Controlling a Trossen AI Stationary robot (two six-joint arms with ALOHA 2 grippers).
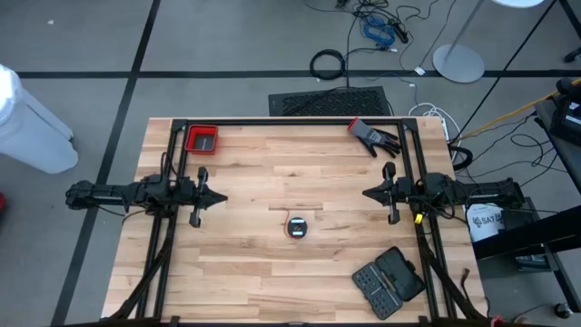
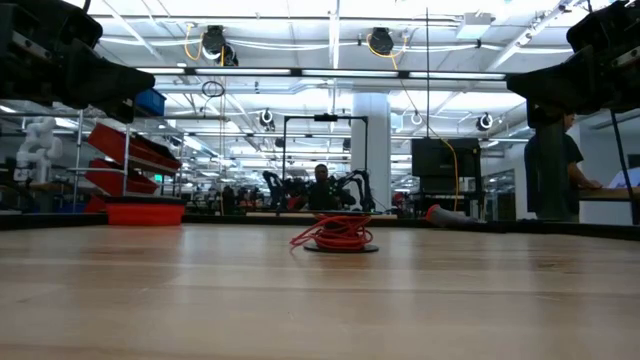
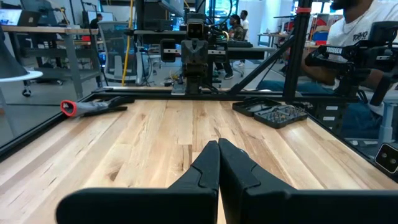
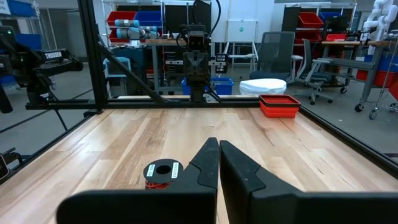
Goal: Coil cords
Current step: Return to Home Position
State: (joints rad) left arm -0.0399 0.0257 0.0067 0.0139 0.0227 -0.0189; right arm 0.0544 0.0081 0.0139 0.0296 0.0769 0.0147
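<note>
Red cord (image 1: 297, 226): coiled, mid-counter (image 1: 254, 272). Left gripper (image 1: 218, 196), right gripper (image 1: 368, 193): fingers closed, empty, well clear. Step: homing, likely finished; no grasp needed.

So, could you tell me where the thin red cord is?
High view: the thin red cord, coiled on its black disc, lies near the middle of the wooden table, between the left gripper and right gripper, touching neither.

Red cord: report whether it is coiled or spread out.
Coiled: the red cord lies bunched on its black spool mid-table, one loop sticking out. The left gripper and right gripper are shut, clear of it.
</note>
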